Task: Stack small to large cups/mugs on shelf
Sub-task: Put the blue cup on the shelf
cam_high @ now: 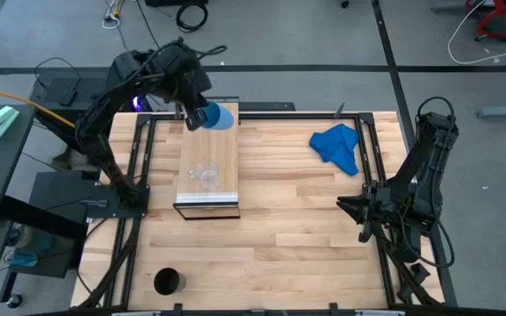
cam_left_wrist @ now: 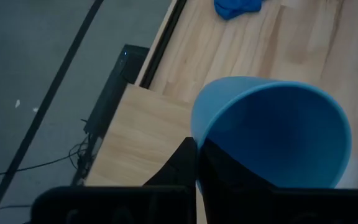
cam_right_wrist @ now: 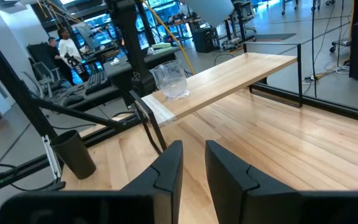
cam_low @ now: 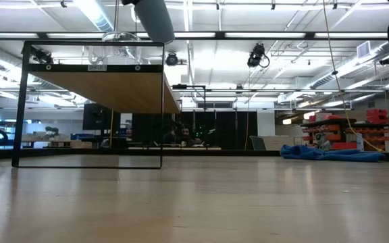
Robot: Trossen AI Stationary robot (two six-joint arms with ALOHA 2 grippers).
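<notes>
The blue cup [cam_high: 218,117] was held in the left claw [cam_high: 196,114], tipped well over on its side above the far end of the shelf [cam_high: 207,171], its mouth turned back toward the claw. In the left wrist view the open mouth of the cup [cam_left_wrist: 272,134] was seen close in front of the claw, gripped at the rim by dark fingers [cam_left_wrist: 182,165]. The clear glass cup [cam_high: 206,174] stood upright on the shelf nearer its front edge, well apart from the blue one. The black cup [cam_high: 168,282] was left on the desk near the front left corner, untouched.

It was judged that the blue cup was being carried toward the shelf for placing. For the step to be done well, the cup would need to be brought upright before release and lowered slowly, so that it was not dropped from a tilt. The glass would need to be approached gently, since it was light and could easily be knocked from the shelf.

The right claw [cam_right_wrist: 191,163] was parked at the desk's right side, its fingers only narrowly parted and holding nothing. A blue cloth [cam_high: 338,147] lay on the far right of the desk.
</notes>
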